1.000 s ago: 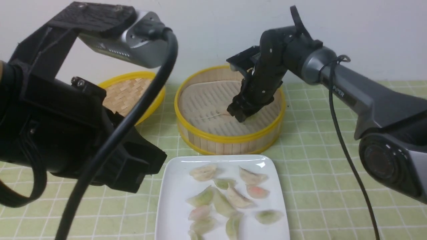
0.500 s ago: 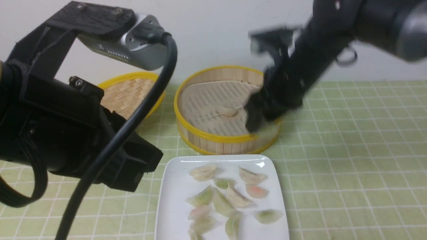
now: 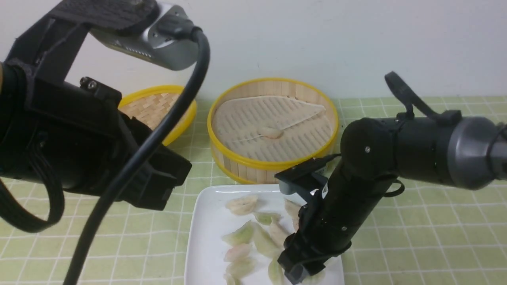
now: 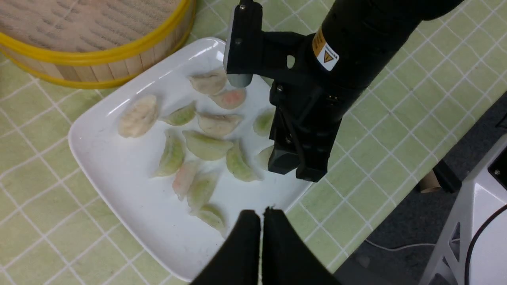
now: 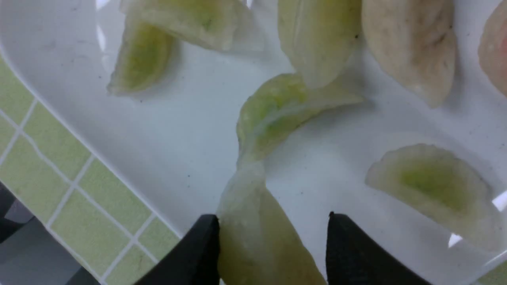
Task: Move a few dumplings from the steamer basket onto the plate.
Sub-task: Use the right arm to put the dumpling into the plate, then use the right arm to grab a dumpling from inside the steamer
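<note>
My right gripper [image 5: 273, 221] hangs low over the near right part of the white plate [image 3: 206, 225]. Its jaws are open, with a pale green dumpling [image 5: 257, 241] between them that touches one finger and leaves a gap to the other. The same gripper shows in the left wrist view [image 4: 297, 172]. Several dumplings [image 3: 241, 204] lie on the plate. One whitish dumpling [image 3: 271, 132] lies on the liner in the steamer basket [image 3: 273, 160] behind the plate. My left gripper [image 4: 261, 213] is shut and empty high above the table.
The shallow woven lid [image 3: 152, 109] lies left of the basket. My left arm [image 3: 79, 150] fills the left of the front view. The table edge, dark floor [image 4: 400, 225] and a white stand [image 4: 479, 213] lie beyond the plate's near side.
My right arm has swung out of the basket and down to the plate's near right part. One dumpling stays in the basket. My left arm has shifted slightly.
</note>
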`<control>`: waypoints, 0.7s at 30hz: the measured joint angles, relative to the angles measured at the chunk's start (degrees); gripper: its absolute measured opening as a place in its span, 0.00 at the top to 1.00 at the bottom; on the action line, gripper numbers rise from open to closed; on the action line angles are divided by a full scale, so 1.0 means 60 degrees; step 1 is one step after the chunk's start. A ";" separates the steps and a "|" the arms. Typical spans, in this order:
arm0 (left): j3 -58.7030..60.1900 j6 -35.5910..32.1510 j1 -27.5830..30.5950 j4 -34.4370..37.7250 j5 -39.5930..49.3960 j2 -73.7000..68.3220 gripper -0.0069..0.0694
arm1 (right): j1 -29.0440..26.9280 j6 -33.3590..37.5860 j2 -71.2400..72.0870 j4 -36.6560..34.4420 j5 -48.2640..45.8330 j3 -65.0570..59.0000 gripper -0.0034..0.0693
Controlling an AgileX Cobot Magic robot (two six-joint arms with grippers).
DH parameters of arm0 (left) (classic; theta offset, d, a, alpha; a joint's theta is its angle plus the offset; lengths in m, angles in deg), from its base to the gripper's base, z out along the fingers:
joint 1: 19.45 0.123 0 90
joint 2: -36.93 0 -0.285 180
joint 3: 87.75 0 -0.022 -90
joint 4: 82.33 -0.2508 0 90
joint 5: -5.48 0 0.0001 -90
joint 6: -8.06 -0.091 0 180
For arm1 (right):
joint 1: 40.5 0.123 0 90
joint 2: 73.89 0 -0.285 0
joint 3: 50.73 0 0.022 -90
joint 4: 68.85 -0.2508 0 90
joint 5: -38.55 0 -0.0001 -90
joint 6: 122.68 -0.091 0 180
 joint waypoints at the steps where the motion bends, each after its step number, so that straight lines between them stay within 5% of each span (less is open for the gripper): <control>1: 0.0000 0.0000 0.0000 0.0000 0.0000 0.0000 0.92 | 0.0000 -0.0033 -0.0011 0.0032 0.0009 0.0045 0.45; 6: 0.0000 0.0000 0.0000 0.0000 0.0096 0.0000 0.92 | -0.0012 -0.0619 -0.0051 0.0434 -0.0276 0.0713 0.19; 9: 0.0000 0.0008 0.0000 0.0000 0.0257 0.0000 0.92 | -0.0182 -0.0749 -0.0073 0.0932 -0.0254 0.1335 0.14; 21: 0.0000 0.0008 0.0000 -0.0009 0.0462 0.0000 0.92 | -0.1990 0.0070 -0.3319 0.1153 -0.0404 0.7821 0.17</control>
